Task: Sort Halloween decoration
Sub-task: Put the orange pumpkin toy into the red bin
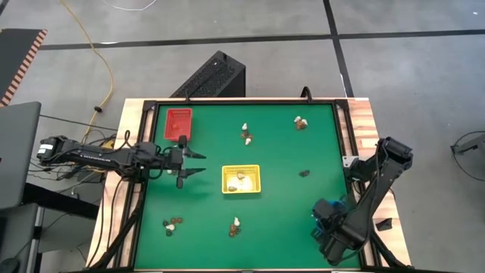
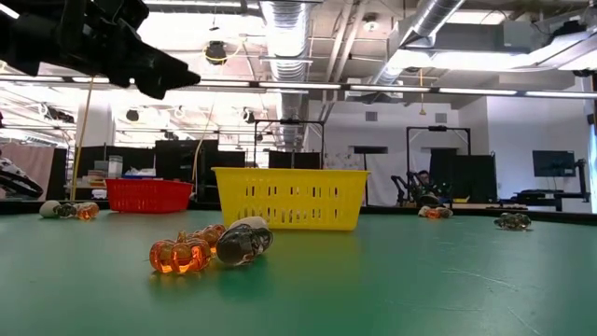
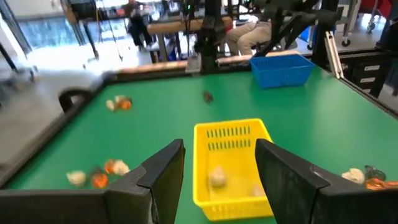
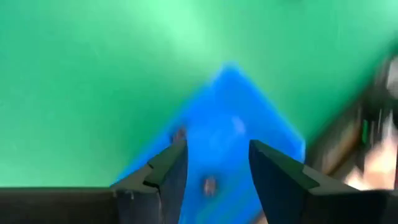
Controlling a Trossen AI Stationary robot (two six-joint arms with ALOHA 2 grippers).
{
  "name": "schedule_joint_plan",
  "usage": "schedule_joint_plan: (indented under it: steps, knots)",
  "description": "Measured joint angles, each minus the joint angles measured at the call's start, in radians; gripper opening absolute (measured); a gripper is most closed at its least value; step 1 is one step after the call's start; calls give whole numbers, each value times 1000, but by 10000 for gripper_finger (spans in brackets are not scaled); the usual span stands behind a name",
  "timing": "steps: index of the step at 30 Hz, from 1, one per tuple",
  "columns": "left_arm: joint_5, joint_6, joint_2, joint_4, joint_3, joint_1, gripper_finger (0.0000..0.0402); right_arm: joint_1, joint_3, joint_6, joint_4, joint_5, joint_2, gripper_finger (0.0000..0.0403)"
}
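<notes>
The Halloween decoration lies scattered on the green mat: little groups [image 1: 246, 135], [image 1: 301, 122], [image 1: 172, 225], [image 1: 236, 225] and a dark trinket [image 1: 304, 173]. Cream pieces [image 3: 216, 177] lie in the yellow tray [image 1: 241, 179]. My left gripper [image 1: 191, 163] hovers open and level, between the red tray [image 1: 178, 123] and the yellow tray [image 3: 205, 134]. My right gripper [image 4: 217, 165] points steeply down over the blue tray [image 4: 230, 130] at the near right, open with nothing between its fingers. Small dark-brown trinkets [image 4: 209, 185] lie in the blue tray.
Orange pumpkins and a cream-and-dark trinket [image 2: 210, 247] lie close to the low camera, the yellow tray [image 2: 289, 198] and red tray [image 2: 147, 194] behind them. A black frame [image 1: 345, 129] borders the mat. The middle right of the mat is bare green but for a small dark trinket.
</notes>
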Motion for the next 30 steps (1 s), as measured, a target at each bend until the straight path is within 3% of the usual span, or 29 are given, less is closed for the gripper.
schedule_joint_plan:
  steps: [4, 8, 16, 21, 25, 30]
  knots:
    - [-37, -75, 1, -7, 0, 0, 188, 24, 0, -168, 3, 281, -41, 191]
    - [-82, -121, 1, 41, 0, 0, 188, 36, -80, -317, 35, 413, -139, 179]
    - [-109, -96, 0, 117, 0, 1, 188, -39, -536, -413, 301, 422, -570, 158]
    - [-109, -91, 17, 122, 0, 8, 188, -179, -678, -568, 540, 417, -815, 156]
    - [-99, -100, 94, 162, 0, 27, 188, -326, -706, -650, 586, 352, -882, 156]
    - [-11, -80, 284, 342, 0, 52, 188, -529, -706, -762, 675, 259, -839, 156]
